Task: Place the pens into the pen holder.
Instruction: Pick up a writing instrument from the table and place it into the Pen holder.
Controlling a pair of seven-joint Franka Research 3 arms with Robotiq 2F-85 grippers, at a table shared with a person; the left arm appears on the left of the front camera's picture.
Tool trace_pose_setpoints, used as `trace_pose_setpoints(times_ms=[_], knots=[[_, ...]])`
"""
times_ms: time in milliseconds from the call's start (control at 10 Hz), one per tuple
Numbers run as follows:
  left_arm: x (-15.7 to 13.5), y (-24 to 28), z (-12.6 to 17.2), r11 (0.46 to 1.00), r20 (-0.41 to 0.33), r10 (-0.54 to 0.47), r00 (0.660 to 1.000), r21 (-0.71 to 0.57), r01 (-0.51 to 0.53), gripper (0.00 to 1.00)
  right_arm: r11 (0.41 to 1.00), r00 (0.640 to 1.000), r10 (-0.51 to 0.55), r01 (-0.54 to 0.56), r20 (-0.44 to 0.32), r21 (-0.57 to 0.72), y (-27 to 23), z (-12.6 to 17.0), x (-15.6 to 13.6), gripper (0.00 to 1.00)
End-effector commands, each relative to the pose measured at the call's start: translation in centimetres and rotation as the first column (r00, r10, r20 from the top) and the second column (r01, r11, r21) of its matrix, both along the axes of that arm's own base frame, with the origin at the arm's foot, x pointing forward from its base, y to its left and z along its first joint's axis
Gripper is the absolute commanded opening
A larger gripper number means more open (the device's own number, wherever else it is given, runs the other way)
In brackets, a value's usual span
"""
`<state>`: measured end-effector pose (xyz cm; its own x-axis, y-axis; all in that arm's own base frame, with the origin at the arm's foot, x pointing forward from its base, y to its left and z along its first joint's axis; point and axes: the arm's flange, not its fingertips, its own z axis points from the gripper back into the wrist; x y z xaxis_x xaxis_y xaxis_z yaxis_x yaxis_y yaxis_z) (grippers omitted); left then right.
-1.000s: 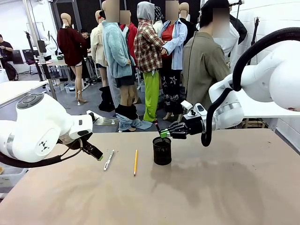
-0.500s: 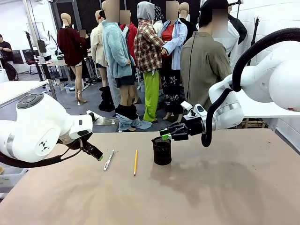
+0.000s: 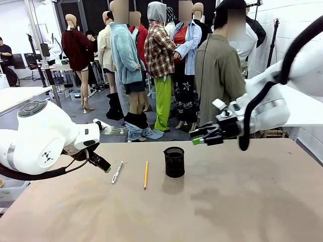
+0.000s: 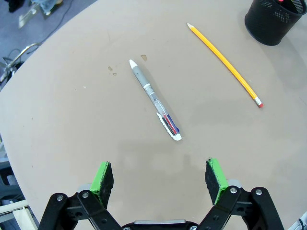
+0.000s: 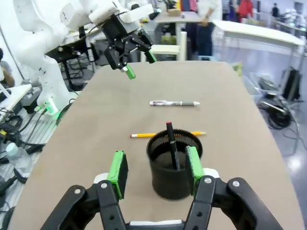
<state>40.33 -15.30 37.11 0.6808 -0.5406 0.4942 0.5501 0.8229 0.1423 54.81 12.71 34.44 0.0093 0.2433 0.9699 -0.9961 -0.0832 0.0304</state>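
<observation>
The black mesh pen holder stands mid-table, and a dark pen leans inside it. On the table to its left lie the yellow pencil and the white pen. My right gripper hovers open and empty, above and to the right of the holder. My left gripper is open and low, just left of the white pen. From the left wrist, the white pen lies ahead of the open fingers, with the pencil and holder beyond.
The brown table has wide free room at the front and right. A person in an olive jacket stands at the far side, behind my right gripper. My left arm rises at the table's far end in the right wrist view.
My right gripper let the dark pen drop into the holder, then drew back up and to the right. The left arm, the white pen and the pencil stayed still.
</observation>
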Motion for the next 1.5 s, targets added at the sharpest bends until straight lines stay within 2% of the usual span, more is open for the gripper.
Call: trace_pose_setpoints(times_ms=[0,100,300,500,600,700,800,900,1000,1100,1200,1300,1400], knots=[[0.0,0.2,0.0,1.000,0.000,0.004,1.000,-0.003,-0.004,1.00,0.988,0.988,-0.133,0.139,0.076,-0.073,-3.9,2.4,-4.7,0.62],[0.0,0.2,0.0,1.000,0.000,0.004,1.000,-0.003,-0.004,1.00,0.971,0.970,-0.227,0.232,0.085,-0.064,-6.6,3.1,-6.2,0.62],[0.0,0.2,0.0,1.000,0.000,0.004,1.000,-0.003,-0.004,1.00,0.893,0.898,-0.439,0.438,0.011,-0.101,-11.3,4.7,-8.8,0.62],[0.0,0.2,0.0,1.000,0.000,0.004,1.000,-0.003,-0.004,1.00,0.761,0.763,-0.644,0.631,-0.057,-0.149,-14.6,7.4,-10.8,0.62],[0.0,0.2,0.0,1.000,0.000,0.004,1.000,-0.003,-0.004,1.00,0.675,0.676,-0.731,0.699,-0.091,-0.236,-15.3,8.9,-11.2,0.62],[0.0,0.2,0.0,1.000,0.000,0.004,1.000,-0.003,-0.004,1.00,0.600,0.598,-0.791,0.721,-0.125,-0.347,-15.5,10.4,-11.5,0.62],[0.0,0.2,0.0,1.000,0.000,0.004,1.000,-0.003,-0.004,1.00,0.522,0.526,-0.839,0.708,-0.137,-0.476,-15.5,11.5,-11.4,0.62],[0.0,0.2,0.0,1.000,0.000,0.004,1.000,-0.003,-0.004,1.00,0.377,0.383,-0.914,0.676,-0.135,-0.633,-15.6,12.4,-10.6,0.62],[0.0,0.2,0.0,1.000,0.000,0.004,1.000,-0.003,-0.004,1.00,0.289,0.283,-0.948,0.588,-0.143,-0.755,-15.6,13.1,-10.2,0.62],[0.0,0.2,0.0,1.000,0.000,0.004,1.000,-0.003,-0.004,1.00,0.194,0.194,-0.975,0.523,-0.106,-0.830,-15.6,13.7,-10.1,0.62],[0.0,0.2,0.0,1.000,0.000,0.004,1.000,-0.003,-0.004,1.00,0.129,0.131,-0.988,0.451,-0.078,-0.883,-15.8,14.1,-10.1,0.62],[0.0,0.2,0.0,1.000,0.000,0.004,1.000,-0.003,-0.004,1.00,0.091,0.071,-0.995,0.407,-0.067,-0.909,-16.6,14.1,-9.9,0.62],[0.0,0.2,0.0,1.000,0.000,0.004,1.000,-0.003,-0.004,1.00,0.161,0.111,-0.986,0.394,-0.127,-0.905,-17.1,13.8,-9.6,0.62]])
